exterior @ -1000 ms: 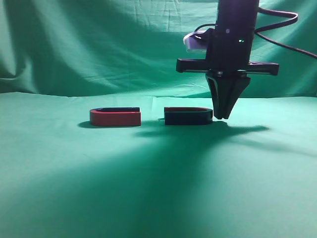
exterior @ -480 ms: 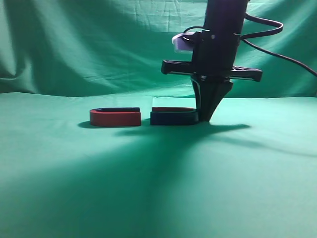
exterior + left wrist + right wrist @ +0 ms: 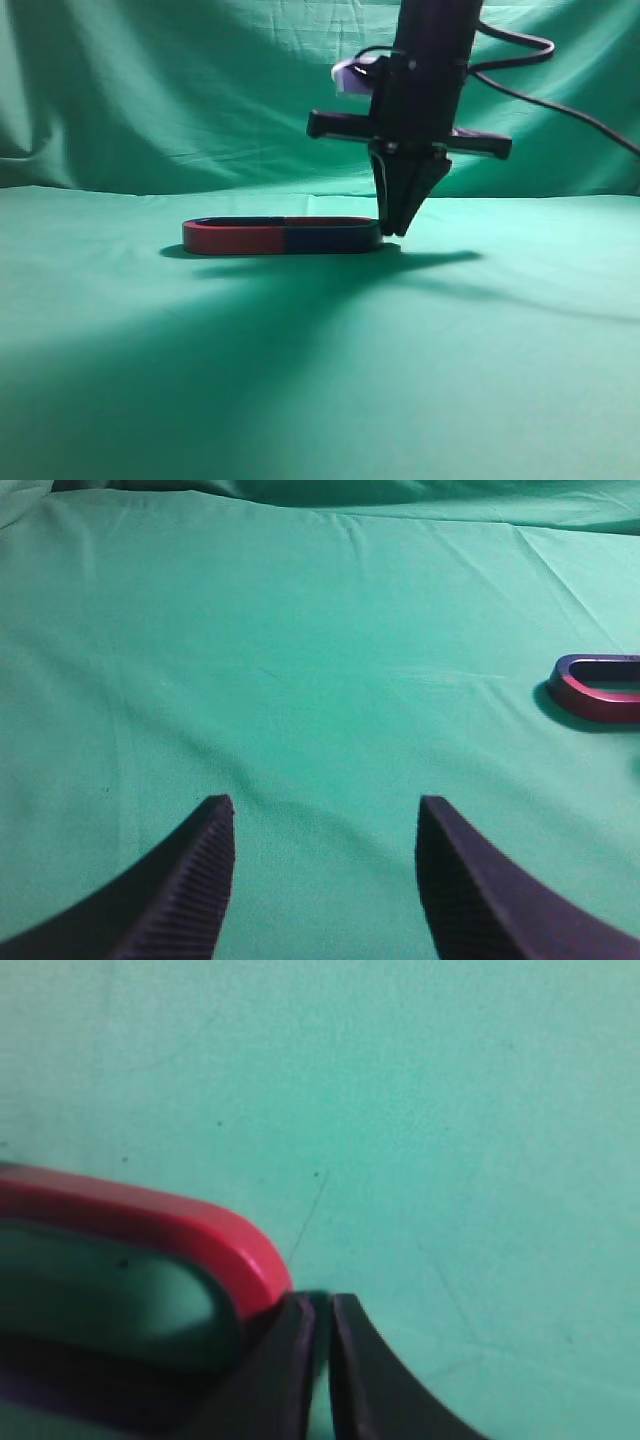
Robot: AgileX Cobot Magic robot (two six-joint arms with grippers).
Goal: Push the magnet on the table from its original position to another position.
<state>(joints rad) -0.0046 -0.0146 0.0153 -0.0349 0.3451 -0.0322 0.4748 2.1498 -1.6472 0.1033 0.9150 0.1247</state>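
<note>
Two U-shaped magnets lie end to end on the green cloth and form one long oval. The left magnet [image 3: 235,238] shows a red side, the right magnet [image 3: 330,238] a dark blue side. My right gripper [image 3: 398,228] points straight down, shut and empty, its tips against the right magnet's curved right end. In the right wrist view the shut gripper [image 3: 322,1305] touches that magnet's red rounded end [image 3: 150,1222]. My left gripper [image 3: 325,810] is open and empty over bare cloth. The left magnet's curved end [image 3: 600,688] shows far to its right.
The green cloth [image 3: 320,380] covers the table and hangs as a backdrop behind. The right arm's black cable [image 3: 560,95] trails off to the right. The left arm is out of the exterior view.
My right gripper has moved left, sliding the right magnet along the cloth. The gap between the two magnets has closed and they now touch. The left magnet has stayed put.
</note>
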